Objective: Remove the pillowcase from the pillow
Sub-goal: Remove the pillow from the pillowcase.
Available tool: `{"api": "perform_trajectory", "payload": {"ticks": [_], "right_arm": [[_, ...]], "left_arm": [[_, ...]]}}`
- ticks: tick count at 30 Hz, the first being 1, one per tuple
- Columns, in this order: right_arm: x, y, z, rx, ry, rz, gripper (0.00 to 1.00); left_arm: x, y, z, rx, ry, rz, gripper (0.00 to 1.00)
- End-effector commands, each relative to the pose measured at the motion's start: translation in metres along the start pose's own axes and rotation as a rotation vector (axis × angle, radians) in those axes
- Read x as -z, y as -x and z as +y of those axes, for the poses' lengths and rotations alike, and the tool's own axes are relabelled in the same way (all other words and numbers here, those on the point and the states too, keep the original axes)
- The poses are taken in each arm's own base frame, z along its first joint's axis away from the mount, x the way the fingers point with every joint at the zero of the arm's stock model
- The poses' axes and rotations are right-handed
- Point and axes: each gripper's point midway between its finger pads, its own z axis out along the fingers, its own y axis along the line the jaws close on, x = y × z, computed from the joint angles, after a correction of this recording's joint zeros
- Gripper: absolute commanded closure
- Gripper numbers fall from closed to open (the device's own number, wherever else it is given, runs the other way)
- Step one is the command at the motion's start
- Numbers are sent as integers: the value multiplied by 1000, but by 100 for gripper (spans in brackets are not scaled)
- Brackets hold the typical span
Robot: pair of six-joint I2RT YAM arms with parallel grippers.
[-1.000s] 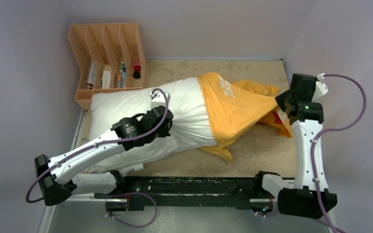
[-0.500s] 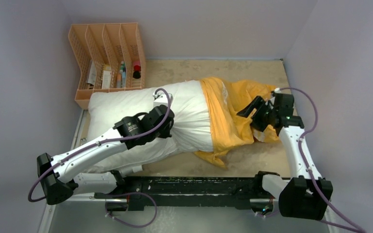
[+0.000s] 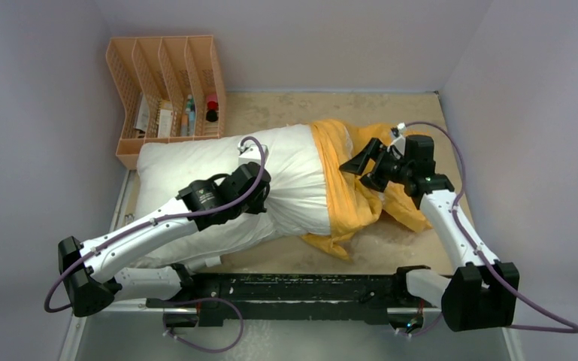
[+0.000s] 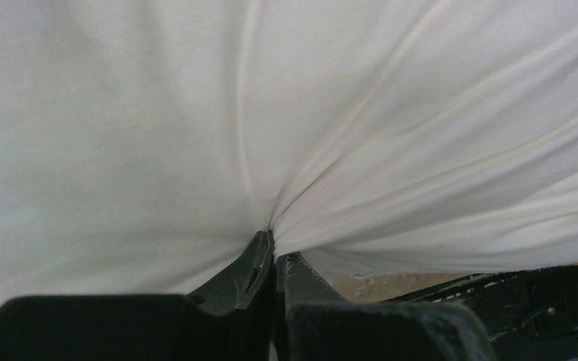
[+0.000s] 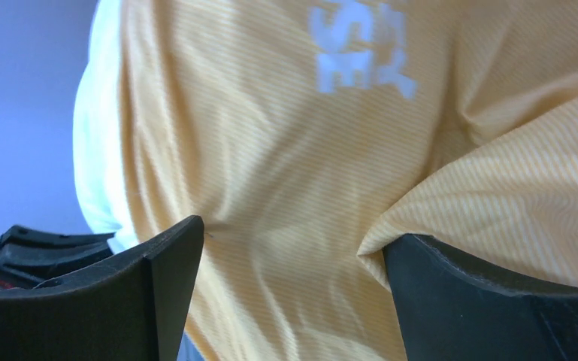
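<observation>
The white pillow (image 3: 195,162) lies across the table, its right end still inside the orange-yellow pillowcase (image 3: 349,195). The pillowcase sits bunched and slack around that end. My left gripper (image 3: 261,183) rests on the pillow's middle. In the left wrist view it (image 4: 273,254) is shut on a pinched fold of the pillow (image 4: 195,113). My right gripper (image 3: 361,171) hovers over the bunched pillowcase, open. In the right wrist view its jaws (image 5: 293,237) stand wide apart with the pillowcase (image 5: 270,150) and its white lettering behind them, and nothing gripped.
An orange mesh file organiser (image 3: 167,90) holding small bottles stands at the back left, close to the pillow's left end. Grey walls close in the beige table (image 3: 285,109) on three sides. A black rail (image 3: 301,289) runs along the near edge.
My right gripper has let go of the pillowcase, opened, and swung left and down toward the pillow. The stretched pillowcase has fallen slack. The left arm has stayed put.
</observation>
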Motion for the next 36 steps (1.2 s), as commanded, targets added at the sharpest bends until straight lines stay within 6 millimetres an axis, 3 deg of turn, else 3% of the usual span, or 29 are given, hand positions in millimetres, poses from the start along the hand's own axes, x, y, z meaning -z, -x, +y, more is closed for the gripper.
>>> {"api": "perform_trajectory", "payload": {"ticks": [1, 5, 7, 10, 12, 16, 21, 23, 31, 33, 36], "right_arm": [[0, 1, 47, 170, 148, 47, 12], [-10, -18, 56, 232, 175, 100, 18], [-14, -16, 50, 237, 120, 83, 31], [-11, 3, 24, 242, -73, -10, 58], [2, 13, 12, 238, -199, -58, 81], [47, 64, 4, 293, -424, -308, 100], [109, 111, -6, 331, -673, -506, 100], [123, 124, -1, 338, -694, -551, 100], [183, 161, 30, 333, -737, -751, 100], [203, 167, 47, 359, -678, -868, 100], [211, 169, 57, 411, -631, -925, 100]], "left_arm": [[-3, 3, 10, 5, 40, -20, 100], [-4, 4, 10, 11, 42, -23, 100], [-4, 4, 10, 10, 42, -23, 100], [-3, 4, 11, 7, 45, -21, 100], [-3, 3, 13, 3, 53, -22, 100], [-2, 2, 21, -4, 85, -24, 100], [-1, -1, 29, -11, 117, -21, 100], [0, -2, 29, -10, 115, -22, 100], [4, -2, 38, -4, 142, -32, 100], [6, -2, 41, -3, 152, -37, 100], [9, -1, 47, -7, 178, -44, 100]]}}
